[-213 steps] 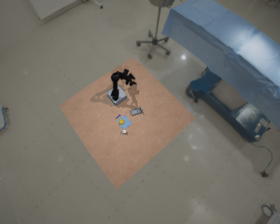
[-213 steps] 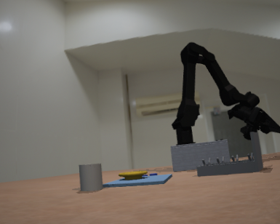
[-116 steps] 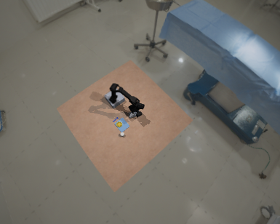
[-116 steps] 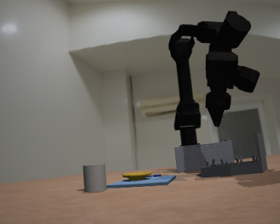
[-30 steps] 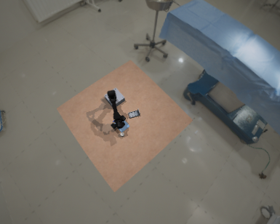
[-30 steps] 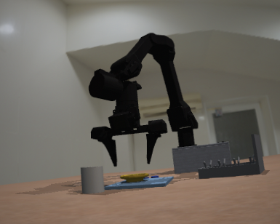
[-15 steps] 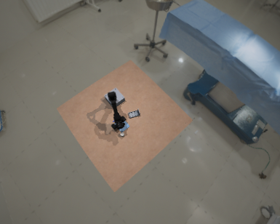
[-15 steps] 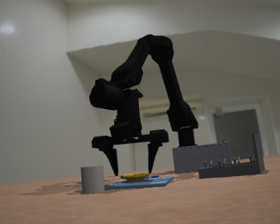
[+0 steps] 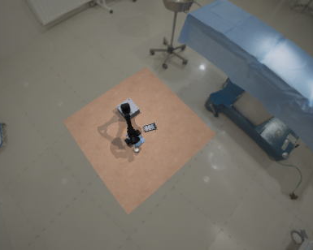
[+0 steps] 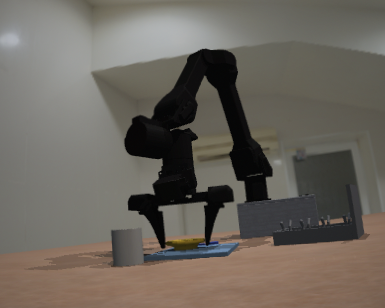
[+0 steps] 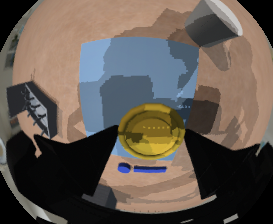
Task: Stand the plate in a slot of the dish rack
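Observation:
A round yellow plate [image 10: 183, 244] [image 11: 153, 145] lies flat on a blue cloth-like mat [image 10: 224, 250] [image 11: 94, 60]. My gripper [image 10: 186, 245] [image 11: 152, 131] is open and points down, with one fingertip on each side of the plate, low, near rim height. In the wrist view the fingertips look very close to the rim; whether they touch it I cannot tell. The dark dish rack [image 9: 149, 127] [image 10: 314, 236] [image 11: 50, 112] stands apart from the plate, with several short upright pegs and a tall end wall. No plate shows in it.
A grey cylindrical cup [image 9: 136, 150] [image 10: 127, 248] [image 11: 211, 25] stands beside the blue mat. A blue spoon-like item [image 11: 149, 169] lies near the plate on the arm's side. The arm's grey base block [image 10: 277, 217] is behind, between the plate and rack in the exterior view.

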